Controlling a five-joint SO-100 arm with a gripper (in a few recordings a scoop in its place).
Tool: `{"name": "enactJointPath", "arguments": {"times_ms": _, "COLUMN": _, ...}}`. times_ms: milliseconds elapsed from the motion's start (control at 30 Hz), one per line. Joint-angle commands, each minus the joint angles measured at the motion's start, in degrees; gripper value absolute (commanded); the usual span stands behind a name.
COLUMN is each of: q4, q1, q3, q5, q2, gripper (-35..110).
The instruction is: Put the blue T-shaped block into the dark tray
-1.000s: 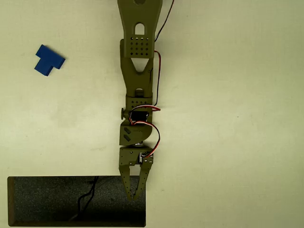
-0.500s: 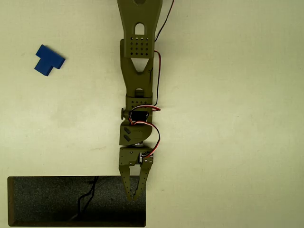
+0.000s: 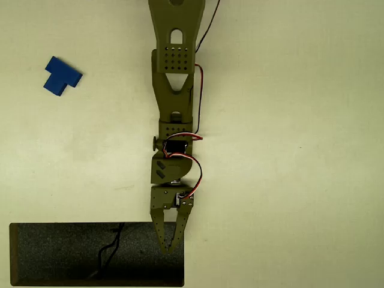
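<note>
While gripper [image 3: 170, 245] overhangs dark tray's [image 3: 60, 252] right edge, blue T-shaped block [image 3: 61, 76] lies well apart.

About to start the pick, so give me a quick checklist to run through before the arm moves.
1. Block lies free on the table, upper left in the overhead view: ok.
2. Nothing beside the block: ok.
3. Tray holds no other objects: not ok, a black cable lies in it.
4. End effector holds nothing: ok.
5. End effector open for the grasp: not ok, fingers meet at the tips.
6. End effector near the block: not ok, it is over the tray's right end.
</note>
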Motion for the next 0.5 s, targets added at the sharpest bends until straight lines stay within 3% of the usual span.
{"name": "enactJointPath", "arguments": {"times_ms": 0, "q4": -1.76, "q1": 0.26, "q3": 0.35, "q5": -0.79, "q2": -0.18, "gripper": 0}}
{"name": "enactJointPath", "arguments": {"times_ms": 267, "q4": -1.93, "q1": -0.18, "q3": 0.35, "q5": 0.53, "q2": -0.18, "gripper": 0}}
{"name": "enactJointPath", "arguments": {"times_ms": 367, "q4": -2.72, "q1": -0.26, "q3": -1.32, "q5": 6.24, "q2": -0.18, "gripper": 0}}
{"name": "enactJointPath", "arguments": {"times_ms": 467, "q4": 13.01, "q1": -0.44, "q3": -14.59, "q5": 11.16, "q2": -0.18, "gripper": 0}}
